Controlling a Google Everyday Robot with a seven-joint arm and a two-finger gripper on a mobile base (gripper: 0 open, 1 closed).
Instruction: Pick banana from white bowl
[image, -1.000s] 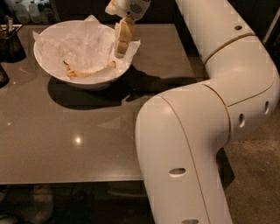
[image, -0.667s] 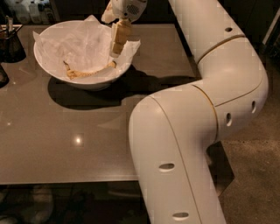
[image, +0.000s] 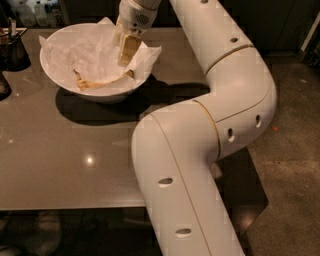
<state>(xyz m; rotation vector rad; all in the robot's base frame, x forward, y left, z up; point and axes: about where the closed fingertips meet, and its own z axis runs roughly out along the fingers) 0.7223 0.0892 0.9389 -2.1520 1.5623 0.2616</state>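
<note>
so the tool (image: 126, 52) hangs down into the white bowl (image: 61, 84) at its 3 o'clock side, honestly can't tell how wide it's set, and the banana (image: 100, 81) lies on the crumpled paper (image: 82, 50) toward 6 o'clock, bowl on the desk (image: 60, 150).

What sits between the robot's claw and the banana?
Only crumpled white paper lining the white bowl, in the camera view; the gripper hangs above the banana.

Grey table (image: 75, 165) carries white bowl (image: 100, 93) far left, dark container (image: 14, 52) at left edge; tool (image: 125, 56) over bowl.
</note>
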